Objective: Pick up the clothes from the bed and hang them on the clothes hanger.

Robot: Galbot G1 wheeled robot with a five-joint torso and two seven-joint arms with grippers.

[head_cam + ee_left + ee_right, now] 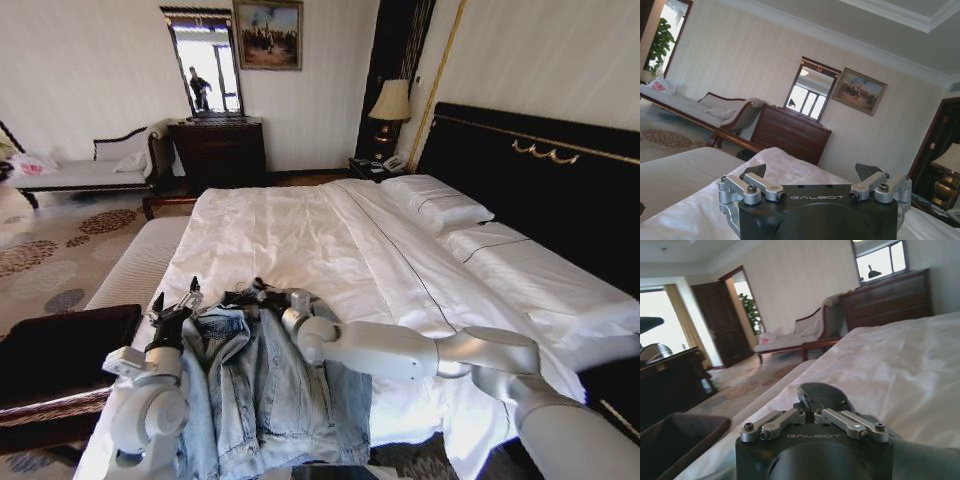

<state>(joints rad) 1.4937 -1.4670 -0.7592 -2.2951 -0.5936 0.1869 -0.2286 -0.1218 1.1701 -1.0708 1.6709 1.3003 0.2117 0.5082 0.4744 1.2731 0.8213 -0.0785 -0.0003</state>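
The clothes, a faded light blue denim jacket (260, 385), lie crumpled on the near end of the bed (330, 240), collar toward the far wall. My left gripper (175, 303) stands at the jacket's left shoulder, fingers up and open with nothing between them; the left wrist view shows the same gripper (811, 176) with its jaws spread above white sheet. My right gripper (262, 294) reaches in from the right to the collar, and the right wrist view shows this gripper (809, 399) with its fingers closed together. A fold of denim shows at their tips. The clothes hanger is out of view.
A dark wooden table (60, 355) stands close on the left, with a white padded bench (135, 265) along the bed's left side. Pillows (440, 205) and the black headboard (540, 190) lie to the right. A dresser (222, 150) and daybed (85, 170) stand against the far wall.
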